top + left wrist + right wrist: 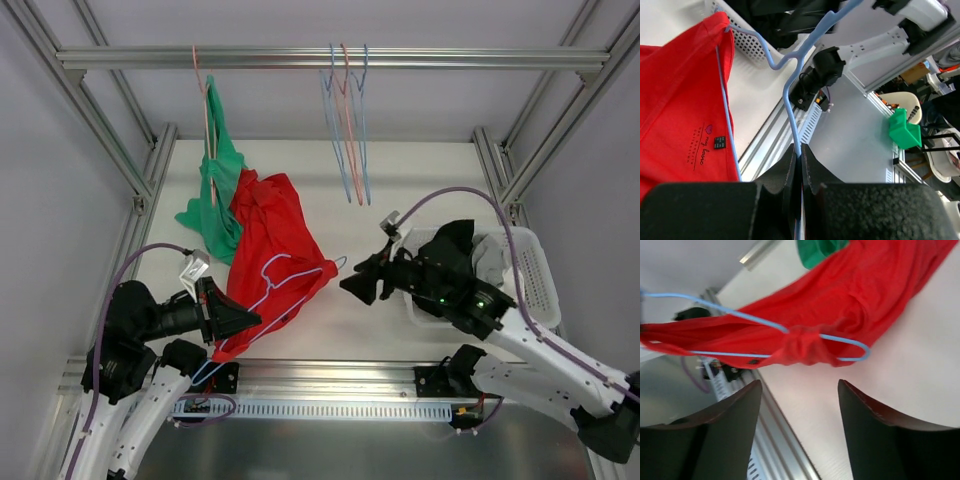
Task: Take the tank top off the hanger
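Note:
A red tank top [275, 250] hangs on a light blue wire hanger [290, 275], draped down onto the table. My left gripper [240, 322] is shut on the hanger's shoulder wire; in the left wrist view the blue hanger [790, 95] runs up out of the closed fingertips [800, 152], with the red tank top [680, 100] at the left. My right gripper [358, 287] is open and empty, just right of the hanger's end. In the right wrist view the tank top [840, 305] is bunched over the hanger [850, 346] ahead of the open gripper [799, 387].
A green garment [215, 190] hangs on a pink hanger [205, 110] from the top rail. Several bare hangers [348, 120] hang at the rail's middle. A white basket [525, 275] with dark clothes stands at the right. A metal rail [330, 375] runs along the table's near edge.

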Motion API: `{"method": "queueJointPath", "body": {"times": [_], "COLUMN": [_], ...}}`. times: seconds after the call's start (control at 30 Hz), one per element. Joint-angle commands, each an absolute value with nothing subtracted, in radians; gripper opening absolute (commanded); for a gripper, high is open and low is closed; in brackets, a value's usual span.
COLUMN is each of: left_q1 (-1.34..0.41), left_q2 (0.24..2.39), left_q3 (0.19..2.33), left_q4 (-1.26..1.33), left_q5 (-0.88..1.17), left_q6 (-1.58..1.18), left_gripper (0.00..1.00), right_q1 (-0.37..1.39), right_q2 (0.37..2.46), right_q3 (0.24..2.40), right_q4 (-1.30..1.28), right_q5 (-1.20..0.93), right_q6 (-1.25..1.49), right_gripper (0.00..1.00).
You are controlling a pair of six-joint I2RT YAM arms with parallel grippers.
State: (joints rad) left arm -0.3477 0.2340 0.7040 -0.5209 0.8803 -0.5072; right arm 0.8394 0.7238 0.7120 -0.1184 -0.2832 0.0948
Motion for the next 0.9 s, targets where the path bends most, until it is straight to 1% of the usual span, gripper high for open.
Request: {"method": "queueJointPath", "body": {"times": [0.0,0.13,0.27,0.3,0.33,0.37,0.4,0.47,0.57,0.67,0.7,0.73,0.77,0.8,0.87], "left_q1": [-0.356,-0.356,-0.356,-0.356,-0.356,-0.356,-0.356,-0.356,-0.356,-0.356,-0.356,-0.356,-0.356,-0.356,-0.356], "left_q2": [0.19,0.184,0.193,0.195,0.201,0.204,0.204,0.21,0.219,0.229,0.232,0.238,0.244,0.248,0.27], "left_q3": [0.712,0.721,0.719,0.718,0.716,0.715,0.715,0.715,0.719,0.727,0.73,0.738,0.744,0.761,0.788], "left_q4": [-0.463,-0.465,-0.465,-0.465,-0.465,-0.465,-0.465,-0.465,-0.465,-0.465,-0.465,-0.465,-0.465,-0.465,-0.463], "left_q5": [0.96,0.976,0.973,0.971,0.965,0.96,0.957,0.94,0.924,0.926,0.93,0.936,0.946,0.962,0.969], "left_q6": [-0.592,-0.617,-0.615,-0.614,-0.614,-0.614,-0.612,-0.612,-0.612,-0.611,-0.609,-0.609,-0.609,-0.606,-0.601], "left_gripper": [0.0,0.0,0.0,0.0,0.0,0.0,0.0,0.0,0.0,0.0,0.0,0.0,0.0,0.0,0.0], "right_q1": [0.913,0.956,0.966,0.968,0.968,0.968,0.966,0.966,0.968,0.96,0.944,0.927,0.905,0.847,0.749], "right_q2": [0.883,0.994,1.037,1.04,1.04,1.039,1.035,1.026,0.993,0.954,0.925,0.907,0.89,0.865,0.87], "right_q3": [0.758,0.778,0.785,0.784,0.782,0.781,0.781,0.778,0.758,0.747,0.752,0.758,0.77,0.776,0.822], "right_q4": [-0.009,0.087,0.144,0.15,0.158,0.163,0.163,0.163,0.16,0.094,0.062,-0.013,-0.059,-0.118,-0.175], "right_q5": [-0.006,-0.006,-0.012,-0.018,-0.018,-0.018,-0.02,-0.017,0.038,0.182,0.296,0.348,0.391,0.44,0.427], "right_q6": [0.043,0.046,0.046,0.041,0.04,0.037,0.034,0.026,0.02,0.031,0.046,0.064,0.11,0.127,0.152], "right_gripper": [0.63,0.58,0.51,0.44,0.4,0.33,0.17,0.02,0.0,0.0,0.0,0.0,0.0,0.0,0.0]}}
